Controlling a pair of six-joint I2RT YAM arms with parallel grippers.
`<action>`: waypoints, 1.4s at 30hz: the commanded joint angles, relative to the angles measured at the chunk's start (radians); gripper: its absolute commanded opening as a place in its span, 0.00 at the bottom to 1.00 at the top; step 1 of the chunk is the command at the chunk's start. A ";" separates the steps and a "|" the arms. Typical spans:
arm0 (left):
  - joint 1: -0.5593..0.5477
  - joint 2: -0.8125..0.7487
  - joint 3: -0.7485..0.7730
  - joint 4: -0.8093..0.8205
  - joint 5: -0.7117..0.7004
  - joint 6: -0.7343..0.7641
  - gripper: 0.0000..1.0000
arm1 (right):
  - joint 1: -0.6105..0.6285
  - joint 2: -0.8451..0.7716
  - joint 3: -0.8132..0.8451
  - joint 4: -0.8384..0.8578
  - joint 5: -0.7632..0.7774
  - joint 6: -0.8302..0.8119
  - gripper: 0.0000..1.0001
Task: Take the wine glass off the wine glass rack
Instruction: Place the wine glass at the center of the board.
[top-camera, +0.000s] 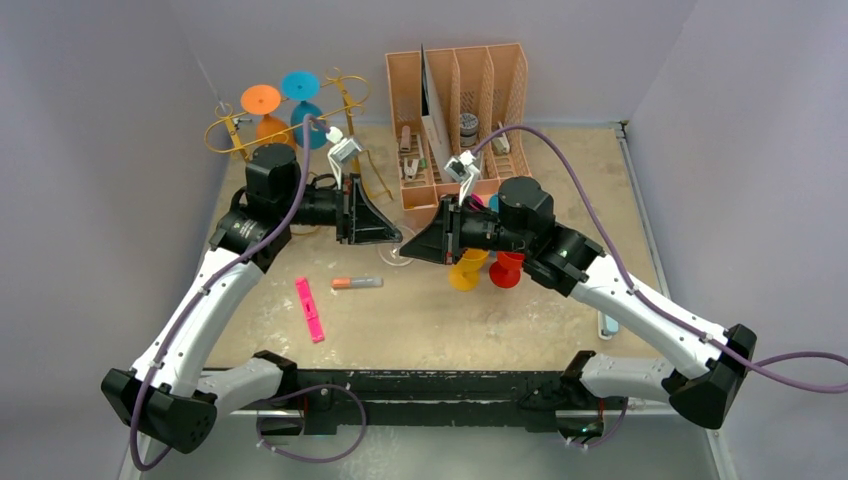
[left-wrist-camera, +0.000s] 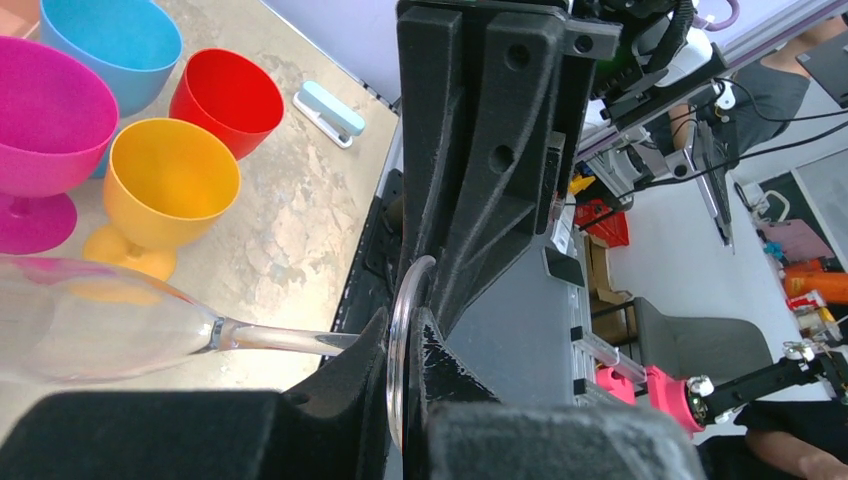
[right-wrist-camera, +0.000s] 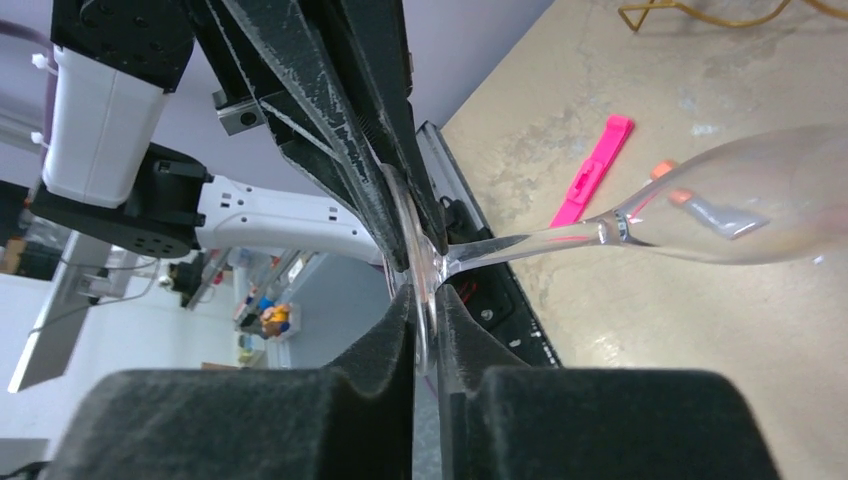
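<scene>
Left end effector (left-wrist-camera: 400, 340) and right end effector (right-wrist-camera: 425, 320) (both pinching the wine glass (right-wrist-camera: 740, 210) foot) meet clear of the wine glass rack (top-camera: 232, 130); loosen one gradually.

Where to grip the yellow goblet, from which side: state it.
Probably at the short stem of the yellow goblet, coming level from the table's near edge: it stands upright, the bowl flares wide, and the red goblet and pink goblet stand close on its right and far sides.

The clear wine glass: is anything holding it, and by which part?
The left hand and the right hand both pinch the clear wine glass by its flat round foot, at opposite edges.
</scene>
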 joint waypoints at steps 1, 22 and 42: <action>-0.006 -0.011 0.009 0.003 -0.018 0.045 0.00 | 0.003 -0.021 0.017 0.057 -0.050 0.022 0.00; -0.006 -0.082 0.003 -0.194 -0.040 0.163 0.36 | 0.002 -0.016 -0.021 0.123 -0.013 0.067 0.00; -0.006 -0.083 -0.013 -0.186 0.019 0.227 0.00 | 0.002 -0.064 -0.019 0.083 0.015 -0.029 0.45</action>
